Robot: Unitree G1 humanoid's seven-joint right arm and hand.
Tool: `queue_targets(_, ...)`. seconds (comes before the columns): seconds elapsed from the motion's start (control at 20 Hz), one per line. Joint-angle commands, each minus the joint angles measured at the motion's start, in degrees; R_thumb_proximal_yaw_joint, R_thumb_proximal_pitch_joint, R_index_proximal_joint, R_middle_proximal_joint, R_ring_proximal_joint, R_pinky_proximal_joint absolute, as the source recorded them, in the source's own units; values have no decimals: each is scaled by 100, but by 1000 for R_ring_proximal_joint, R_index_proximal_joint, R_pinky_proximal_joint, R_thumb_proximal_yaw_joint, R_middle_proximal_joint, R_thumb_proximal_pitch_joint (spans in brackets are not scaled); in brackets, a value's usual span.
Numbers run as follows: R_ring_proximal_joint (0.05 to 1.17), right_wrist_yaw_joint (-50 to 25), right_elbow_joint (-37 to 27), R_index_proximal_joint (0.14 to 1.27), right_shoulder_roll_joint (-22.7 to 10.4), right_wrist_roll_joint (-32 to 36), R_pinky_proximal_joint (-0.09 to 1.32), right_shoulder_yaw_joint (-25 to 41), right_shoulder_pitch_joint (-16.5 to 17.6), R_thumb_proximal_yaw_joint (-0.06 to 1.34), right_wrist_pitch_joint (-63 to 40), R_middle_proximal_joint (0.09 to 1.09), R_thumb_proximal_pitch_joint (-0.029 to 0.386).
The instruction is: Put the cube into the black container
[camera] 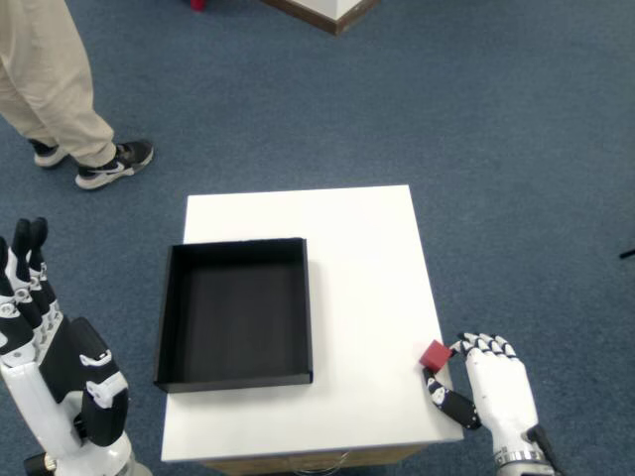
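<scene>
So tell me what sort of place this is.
Probably an office or lab room: blue carpet wall to wall, a small white table as test bench, and a bystander's shoes nearby.
</scene>
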Motion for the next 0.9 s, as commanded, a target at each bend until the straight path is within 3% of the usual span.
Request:
queue_targets(0.05, 293, -295, -64, 813, -24, -175, 205, 11, -123, 881, -208, 345, 114)
queue_targets(0.3, 303, -454, -56, 996, -22, -191, 218, 6, -110, 959, -269, 365, 139)
queue_targets(0.65, 337, -576, -43, 1039, -61, -204, 274, -3, -99, 1063, -310, 407, 162)
queue_targets(0.9, 350, -1059, -107, 1051, -91, -333, 300, 50, -153, 1107, -562, 420, 171)
